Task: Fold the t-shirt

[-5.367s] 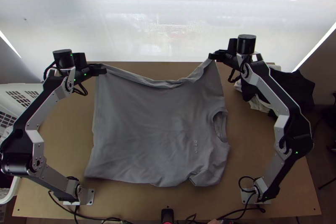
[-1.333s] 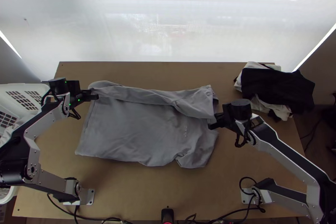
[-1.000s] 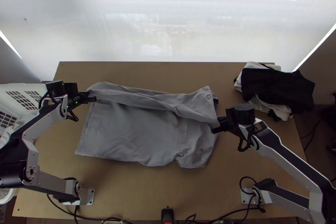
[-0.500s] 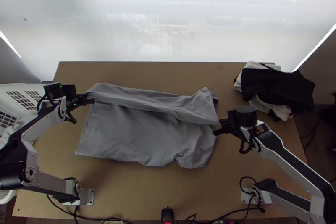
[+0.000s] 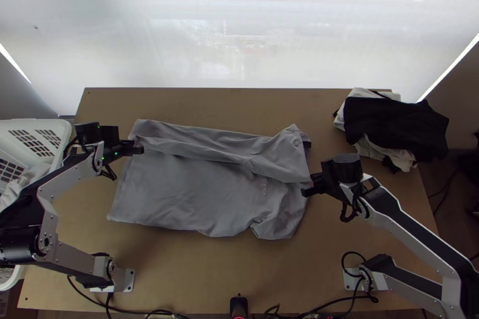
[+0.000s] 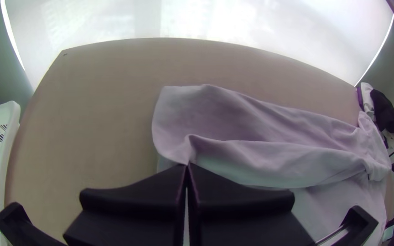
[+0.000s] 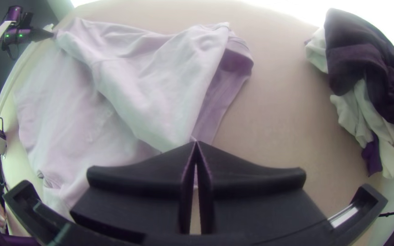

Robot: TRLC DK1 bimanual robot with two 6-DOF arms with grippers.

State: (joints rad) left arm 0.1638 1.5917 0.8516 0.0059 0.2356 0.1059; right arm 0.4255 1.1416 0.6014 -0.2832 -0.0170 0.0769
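Observation:
A grey t-shirt (image 5: pixel 185 190) lies on the table with its far part folded over toward the near side as a creased flap. At the flap's left end, my left gripper (image 5: pixel 141 150) is shut on its edge. My right gripper (image 5: pixel 305 192) is shut on the flap's corner at the shirt's right side, over the neck end. In the left wrist view the tips of my left gripper (image 6: pixel 187 165) pinch the fabric of the t-shirt (image 6: pixel 261 159). In the right wrist view my right gripper (image 7: pixel 196 143) pinches a pointed corner of the t-shirt (image 7: pixel 151 91).
A pile of black and white clothes (image 5: pixel 395 124) lies at the table's far right. A white laundry basket (image 5: pixel 36 124) with cloth in it stands beyond the left edge. Bare tabletop (image 5: pixel 197 271) stretches along the near side, with a small black device (image 5: pixel 238 306) at the edge.
The shirt's far edge was drawn toward the near side and laid over as a flap, both grippers moving with it. Lately my left gripper shifted slightly right and nearer; my right one barely moved.

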